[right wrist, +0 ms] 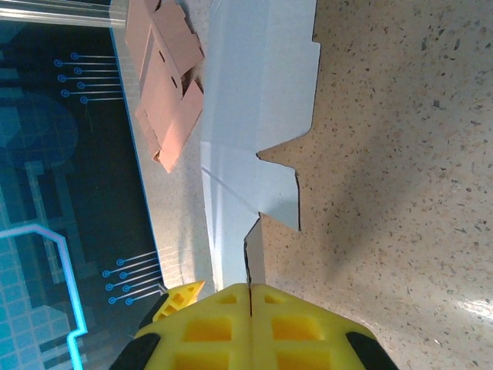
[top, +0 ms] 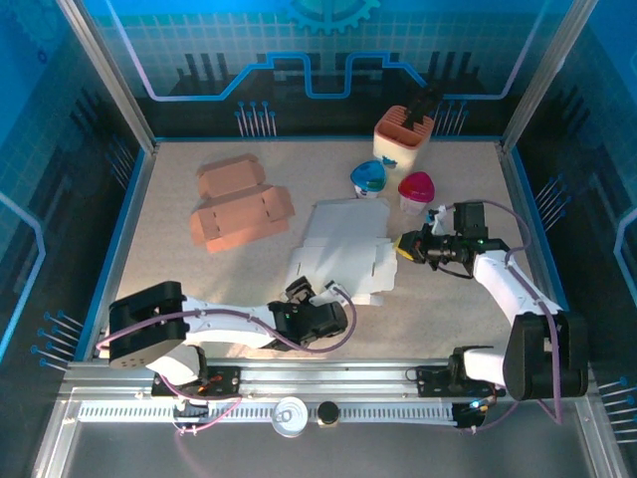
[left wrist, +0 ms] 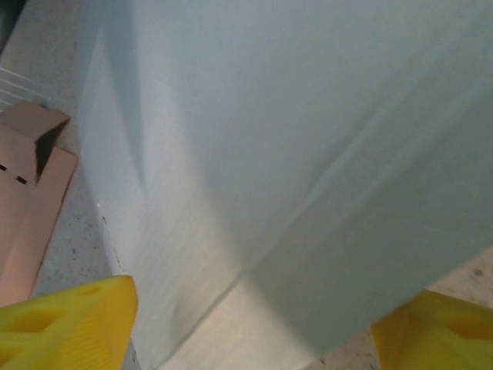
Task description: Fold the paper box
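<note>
The white paper box (top: 343, 249) lies partly unfolded in the middle of the table. My right gripper (top: 408, 247) is at its right edge. In the right wrist view the yellow fingers (right wrist: 208, 331) are pressed together, and a thin upright flap of the box (right wrist: 254, 92) runs into the seam between them (right wrist: 250, 297). My left gripper (top: 307, 299) is at the box's near left corner. There, the yellow fingertips (left wrist: 69, 324) stand far apart and open, with a white panel (left wrist: 293, 154) and its crease between them (left wrist: 254, 339).
One partly folded brown cardboard box lies at the back left, and it shows again in the right wrist view (right wrist: 166, 85). A cream and orange holder (top: 401, 139), a blue lidded cup (top: 368, 177) and a pink one (top: 416, 187) stand at the back right.
</note>
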